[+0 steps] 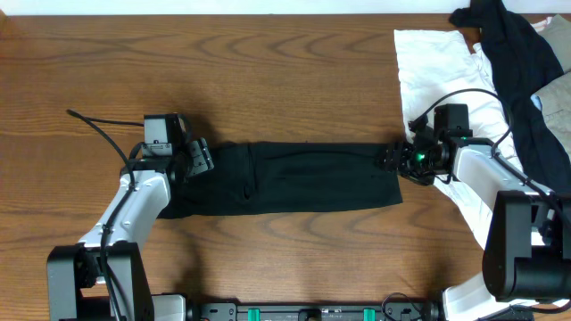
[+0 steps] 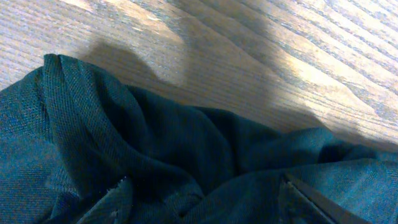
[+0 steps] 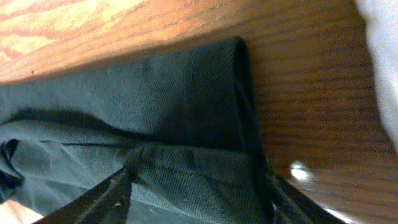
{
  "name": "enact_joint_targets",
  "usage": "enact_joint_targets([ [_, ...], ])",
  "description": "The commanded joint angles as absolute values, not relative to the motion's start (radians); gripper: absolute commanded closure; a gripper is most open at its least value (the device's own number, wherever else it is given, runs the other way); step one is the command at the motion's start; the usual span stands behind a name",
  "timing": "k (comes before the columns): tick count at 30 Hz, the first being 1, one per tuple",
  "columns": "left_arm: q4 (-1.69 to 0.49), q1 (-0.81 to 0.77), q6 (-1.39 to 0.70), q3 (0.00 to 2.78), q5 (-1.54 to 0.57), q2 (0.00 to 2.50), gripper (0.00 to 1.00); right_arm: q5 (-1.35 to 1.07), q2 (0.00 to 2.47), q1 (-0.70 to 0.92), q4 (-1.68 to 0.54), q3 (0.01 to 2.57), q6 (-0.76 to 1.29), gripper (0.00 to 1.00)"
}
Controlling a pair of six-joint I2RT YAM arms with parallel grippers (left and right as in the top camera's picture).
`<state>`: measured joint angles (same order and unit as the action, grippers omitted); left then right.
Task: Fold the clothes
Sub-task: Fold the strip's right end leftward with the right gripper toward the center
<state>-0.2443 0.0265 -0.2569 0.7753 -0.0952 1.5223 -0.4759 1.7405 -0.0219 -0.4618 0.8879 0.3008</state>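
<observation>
Wooden table [image 1: 268, 71] bears one black shirt [image 1: 312, 178], left end effector [image 1: 203, 159] and right end effector [image 1: 391, 159] both wide.

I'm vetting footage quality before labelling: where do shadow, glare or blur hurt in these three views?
Overhead: evenly lit and sharp, though the black shirt swallows fold detail. Left wrist: a soft shadow crosses the table. Right wrist: the white cloth is blown out and blurred; a glare spot sits on the table.

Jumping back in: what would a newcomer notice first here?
The black shirt, folded into a long band across the middle of the table, with the left claw at one end and the right claw at the other, both open. At the far right corner, another black garment lies over a white cloth.
</observation>
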Motion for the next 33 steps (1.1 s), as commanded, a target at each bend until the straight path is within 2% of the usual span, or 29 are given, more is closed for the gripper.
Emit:
enact_joint_targets([
  [1,-0.25,0.03,-0.24,0.797,-0.094,1.513,0.25,-0.479,1.753,0.003,-0.46,0.846,0.345,0.48],
  [2,-0.25,0.03,-0.24,0.797,-0.094,1.513,0.25,-0.479,1.753,0.003,-0.459,0.846,0.345,0.55],
  [6,-0.258,0.03,-0.241,0.797,-0.096,1.513,0.25,-0.479,1.753,0.003,-0.452,0.846,0.345,0.96],
  [7,-0.262,0.03,-0.24,0.797,-0.106,1.513,0.25,-0.479,1.753,0.003,-0.451,0.846,0.346,0.99],
  [12,-0.262,0.027,-0.24,0.799,-0.15,1.499,0.25,-0.466,1.752,-0.002,-0.414,0.847,0.366,0.99],
  [17,-0.285,0.027,-0.24,0.799,-0.158,1.39,0.25,-0.422,1.737,-0.078,-0.435,0.891,0.339,0.99],
  [25,-0.318,0.027,-0.24,0.799,-0.157,1.247,0.25,-0.361,1.706,-0.192,-0.643,1.07,0.196,0.99],
  [33,-0.363,0.027,-0.24,0.799,-0.157,1.255,0.25,-0.337,1.706,-0.131,-0.846,1.239,0.14,0.99],
])
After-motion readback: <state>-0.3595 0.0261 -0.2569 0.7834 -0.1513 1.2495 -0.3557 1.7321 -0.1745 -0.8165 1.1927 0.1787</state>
